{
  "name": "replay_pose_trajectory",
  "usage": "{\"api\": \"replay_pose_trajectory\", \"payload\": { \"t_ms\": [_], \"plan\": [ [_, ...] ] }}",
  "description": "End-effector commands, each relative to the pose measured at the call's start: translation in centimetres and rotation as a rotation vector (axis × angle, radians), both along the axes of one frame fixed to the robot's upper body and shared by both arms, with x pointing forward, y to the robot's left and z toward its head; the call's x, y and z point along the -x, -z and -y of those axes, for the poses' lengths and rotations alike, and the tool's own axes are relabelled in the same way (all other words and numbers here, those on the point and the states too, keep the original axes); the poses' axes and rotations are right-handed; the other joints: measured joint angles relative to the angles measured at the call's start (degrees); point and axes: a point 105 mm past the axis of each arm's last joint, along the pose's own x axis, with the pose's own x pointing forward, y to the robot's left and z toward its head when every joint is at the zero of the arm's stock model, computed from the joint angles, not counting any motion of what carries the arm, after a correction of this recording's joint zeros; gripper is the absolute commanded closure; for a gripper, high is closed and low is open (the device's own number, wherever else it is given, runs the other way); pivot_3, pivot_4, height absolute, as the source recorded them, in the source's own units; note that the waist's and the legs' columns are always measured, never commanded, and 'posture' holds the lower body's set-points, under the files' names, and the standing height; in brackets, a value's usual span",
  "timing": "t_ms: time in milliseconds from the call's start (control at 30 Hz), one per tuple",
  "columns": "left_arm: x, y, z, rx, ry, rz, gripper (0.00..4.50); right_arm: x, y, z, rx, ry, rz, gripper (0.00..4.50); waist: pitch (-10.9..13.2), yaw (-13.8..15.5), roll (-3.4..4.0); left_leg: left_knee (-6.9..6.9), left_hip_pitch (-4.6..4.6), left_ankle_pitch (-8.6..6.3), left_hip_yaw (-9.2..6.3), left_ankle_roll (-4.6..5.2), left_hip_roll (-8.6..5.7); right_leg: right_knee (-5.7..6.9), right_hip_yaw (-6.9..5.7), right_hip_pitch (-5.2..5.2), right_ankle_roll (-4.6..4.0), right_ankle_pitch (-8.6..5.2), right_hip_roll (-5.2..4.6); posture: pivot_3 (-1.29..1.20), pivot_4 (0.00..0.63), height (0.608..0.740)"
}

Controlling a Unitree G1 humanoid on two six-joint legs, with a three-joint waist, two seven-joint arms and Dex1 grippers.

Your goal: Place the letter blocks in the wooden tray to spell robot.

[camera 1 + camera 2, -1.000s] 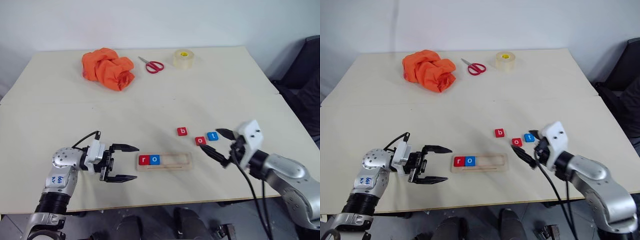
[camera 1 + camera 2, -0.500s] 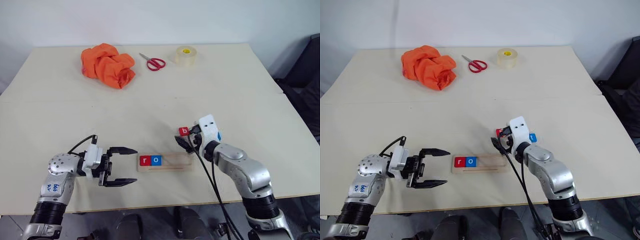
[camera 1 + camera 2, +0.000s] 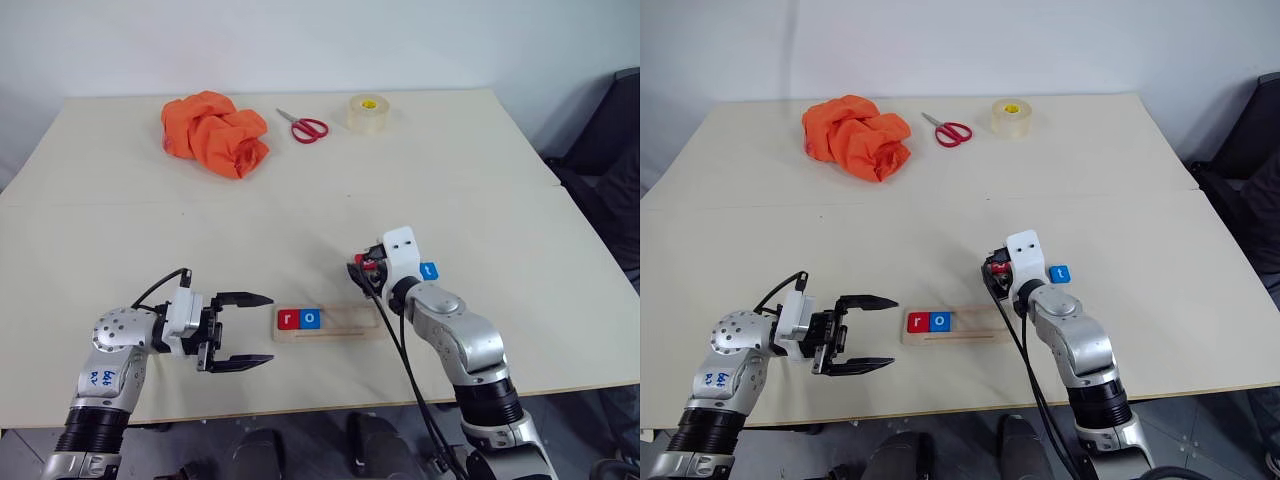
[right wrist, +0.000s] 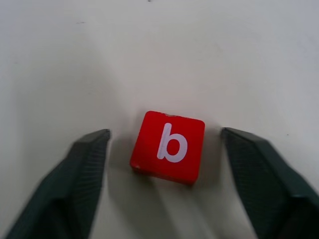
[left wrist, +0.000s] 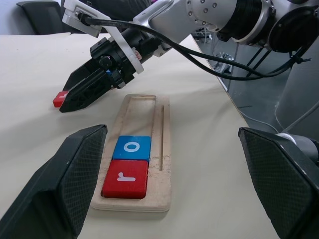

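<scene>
My right tool (image 4: 164, 149) sits low on the worktop (image 3: 150, 220), fingers (image 4: 84, 164) parted either side of the red b tile (image 4: 168, 146) — not yet touching it. My left tool (image 3: 245, 330) hangs wide open, holding nothing, at nine o'clock from the tray (image 3: 345, 325). The tray holds r (image 5: 125, 178) and o (image 5: 131, 147) at its left end. Blue t (image 3: 428, 271) lies at three o'clock of the right tool.

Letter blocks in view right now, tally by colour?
Red: 2, the r block in the wooden tray and the b block on the table
Blue: 2, the o block in the tray and the t block on the table
Total: 4
</scene>
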Motion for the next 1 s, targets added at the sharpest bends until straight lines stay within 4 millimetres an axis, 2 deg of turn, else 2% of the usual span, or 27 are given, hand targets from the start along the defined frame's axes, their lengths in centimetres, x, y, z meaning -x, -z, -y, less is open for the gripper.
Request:
{"api": "replay_pose_trajectory", "payload": {
  "t_ms": [33, 100, 133, 200, 333, 467, 567, 767, 1000],
  "plan": [
    [-0.1, -0.8, 0.0, 0.019, 0.005, 0.037, 0.00, 0.6, 0.3, -0.9, 0.004, -0.018, -0.008, 2.33, 0.00, -0.04, 0.00, 0.00, 0.00, 0.00, 0.00, 0.00, 0.00, 0.00, 0.00, 0.00, 0.00, 0.00, 0.00, 0.00, 0.150, 0.740],
    [-0.1, -0.7, 0.0, 0.021, 0.010, 0.035, 0.00, 0.5, -0.1, -0.6, 0.004, -0.001, 0.013, 2.91, 0.00, -0.09, 0.00, 0.00, 0.00, 0.00, 0.00, 0.00, 0.00, 0.00, 0.00, 0.00, -0.01, 0.00, 0.00, 0.00, 0.150, 0.740],
    [0.0, -0.7, 0.0, 0.022, 0.016, 0.031, 0.00, 0.3, -0.6, -0.3, -0.005, 0.013, 0.033, 3.03, 0.00, -0.12, 0.00, 0.00, 0.00, 0.00, 0.00, 0.00, 0.00, 0.00, 0.00, 0.00, -0.01, 0.00, 0.00, 0.00, 0.150, 0.740],
    [0.1, -0.6, 0.0, 0.022, 0.024, 0.026, 0.00, 0.1, -1.8, 0.2, -0.028, 0.028, 0.069, 3.02, 0.00, -0.15, 0.00, 0.00, 0.00, 0.00, 0.00, 0.00, 0.00, 0.01, 0.00, 0.00, -0.01, 0.00, 0.00, 0.00, 0.150, 0.740],
    [0.0, 0.1, -0.7, -0.005, 0.030, 0.013, 0.00, 1.6, -5.3, 2.1, -0.071, 0.076, 0.136, 3.02, 0.03, 0.15, 0.04, 0.00, -0.09, 0.00, 0.00, 0.00, 0.00, 0.00, 0.00, -0.10, -0.01, 0.00, 0.00, 0.00, 0.150, 0.740],
    [-0.2, 0.3, -1.0, -0.012, 0.034, 0.008, 0.00, 3.7, -6.2, 4.3, -0.041, 0.138, 0.132, 3.02, 0.01, 0.30, 0.01, -0.01, -0.11, -0.01, -0.01, 0.01, 0.01, -0.05, -0.02, -0.09, -0.02, -0.01, 0.00, 0.00, 0.150, 0.740],
    [-0.6, 0.3, -0.8, -0.005, 0.039, 0.010, 0.00, 5.8, -5.9, 6.0, -0.013, 0.177, 0.100, 3.02, 0.01, 0.46, 0.01, -0.02, -0.14, -0.02, -0.03, 0.01, 0.00, -0.09, -0.04, -0.09, -0.03, -0.02, -0.02, 0.00, 0.150, 0.740],
    [-1.0, 0.5, -0.3, 0.004, 0.065, 0.008, 0.00, 9.5, -3.2, 8.3, 0.038, 0.215, -0.040, 3.02, 0.01, 0.25, 0.01, -0.03, -0.11, -0.02, -0.03, 0.03, -0.02, -0.13, -0.03, -0.04, -0.03, -0.02, -0.02, 0.00, 0.150, 0.740],
    [-1.3, 0.3, -0.3, 0.000, 0.073, 0.018, 0.00, 12.0, 0.0, 8.6, 0.016, 0.276, -0.160, 3.02, 0.00, 0.28, -0.01, -0.05, -0.04, -0.02, -0.14, 0.04, 0.02, -0.06, -0.07, -0.02, -0.09, -0.06, 0.07, 0.00, 0.150, 0.740]
  ]
}}
